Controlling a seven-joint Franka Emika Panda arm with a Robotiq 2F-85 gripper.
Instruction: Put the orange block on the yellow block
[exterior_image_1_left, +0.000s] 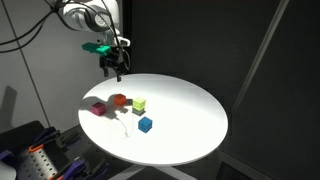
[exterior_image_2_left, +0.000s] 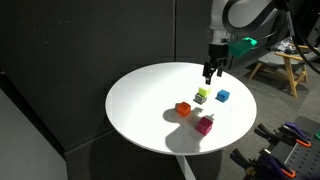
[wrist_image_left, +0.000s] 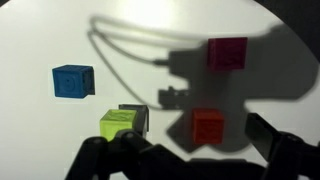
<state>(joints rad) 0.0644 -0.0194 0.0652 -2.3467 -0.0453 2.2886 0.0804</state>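
The hand (exterior_image_1_left: 115, 70) hangs spread wide and empty over a round white table (exterior_image_1_left: 190, 120) against a black backdrop (exterior_image_1_left: 200, 40).

Arm (exterior_image_1_left: 84, 14): white, rounded shells with darker bands at the joints, seen in both exterior views. The wrist carries a bright green fitting (exterior_image_2_left: 246, 43). Gripper (exterior_image_1_left: 115, 72): black throughout, with a boxy body and two slim fingers (wrist_image_left: 100, 160), dark and blurred in the wrist view. A thin dark cable (exterior_image_1_left: 30, 33) trails off the arm. Screws and markings are too small to tell.
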